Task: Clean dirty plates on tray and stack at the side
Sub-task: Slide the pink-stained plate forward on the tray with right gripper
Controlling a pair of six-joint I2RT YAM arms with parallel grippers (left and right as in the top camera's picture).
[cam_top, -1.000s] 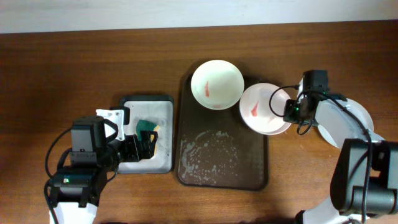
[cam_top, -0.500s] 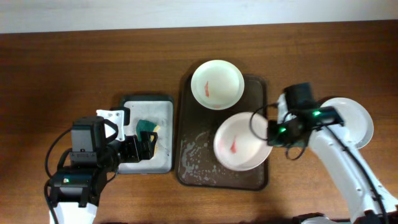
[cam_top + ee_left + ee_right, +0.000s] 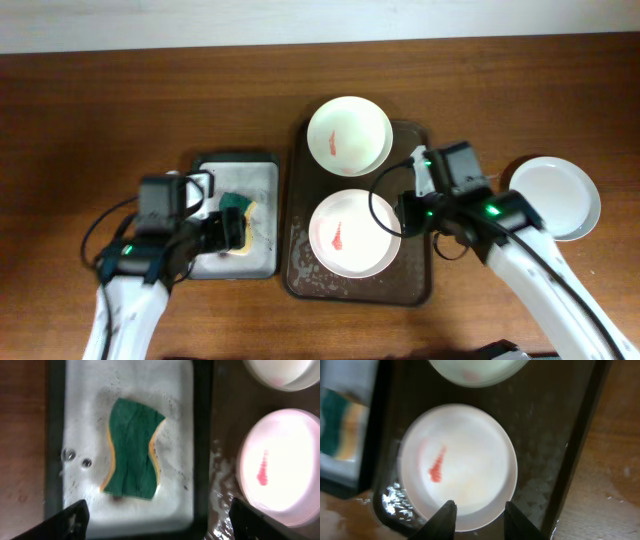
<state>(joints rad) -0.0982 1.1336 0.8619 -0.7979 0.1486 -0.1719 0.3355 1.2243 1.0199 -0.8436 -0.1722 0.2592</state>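
Note:
The pale pink plate (image 3: 354, 233) with a red smear lies flat in the middle of the dark brown tray (image 3: 412, 275). My right gripper (image 3: 403, 215) is above its right rim. In the right wrist view its jaws (image 3: 481, 522) stand apart, open, well above the near rim of the pink plate (image 3: 457, 465). The mint plate (image 3: 349, 135), also smeared red, sits at the tray's far end. A white plate (image 3: 555, 197) rests on the table to the right, off the tray. My left gripper (image 3: 162, 525) hangs wide open just above the green-yellow sponge (image 3: 132, 450).
The sponge lies on a small soapy grey-white tray (image 3: 262, 165) directly left of the brown tray. Foam and water cover the brown tray's front (image 3: 300, 270). Bare wooden table surrounds both trays.
My right arm carried the pink plate from the tray's right edge to its middle, set it down and parted its jaws. My left arm came down slightly over the sponge.

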